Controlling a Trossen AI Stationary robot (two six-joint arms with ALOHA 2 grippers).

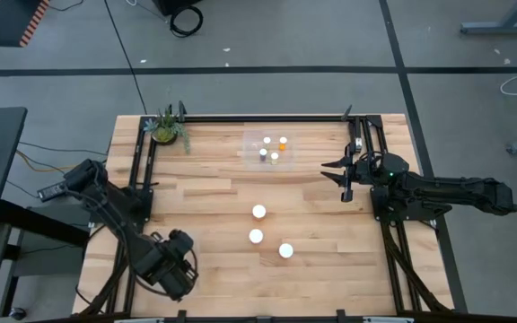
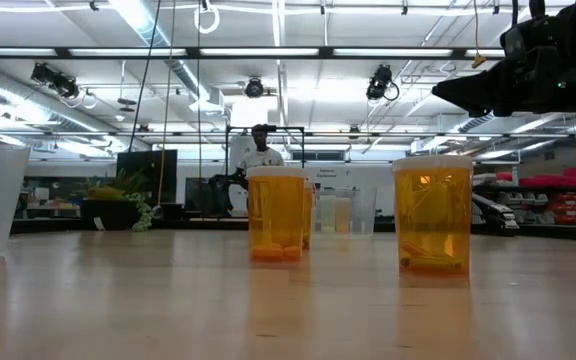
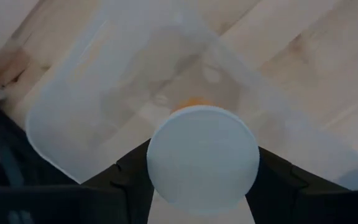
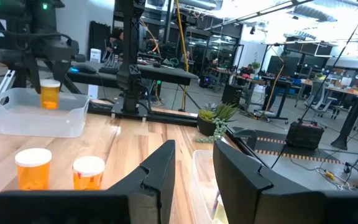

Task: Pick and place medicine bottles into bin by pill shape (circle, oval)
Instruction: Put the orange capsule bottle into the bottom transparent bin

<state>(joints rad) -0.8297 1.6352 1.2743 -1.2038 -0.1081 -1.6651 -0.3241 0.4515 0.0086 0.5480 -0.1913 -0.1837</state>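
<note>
My left gripper (image 1: pixel 176 262) is at the table's near left, shut on an orange medicine bottle with a round white cap (image 3: pixel 202 158), over a clear bin (image 3: pixel 73 124). The right wrist view shows that bottle (image 4: pixel 50 94) low between the bin's walls (image 4: pixel 39 121). Three more bottles (image 1: pixel 258 212) (image 1: pixel 256 236) (image 1: pixel 285 250) stand upright on the table's middle. A second clear bin (image 1: pixel 267 148) at the far middle holds several bottles. My right gripper (image 1: pixel 341 175) is open and empty at the right, in the table's far half. My left gripper pinches the bottle between its two fingers (image 3: pixel 129 177), one on each side just under the white cap (image 3: pixel 202 134). The fingers come from above, pointing down. The bottle hangs upright inside the bin's outline; I cannot tell whether its base touches the bin's floor.
A small green potted plant (image 1: pixel 167 126) stands at the far left corner. Dark frame rails (image 1: pixel 142 170) (image 1: pixel 371 144) run along the table's left and right sides. A person (image 2: pixel 260 150) stands in the room beyond the far edge.
</note>
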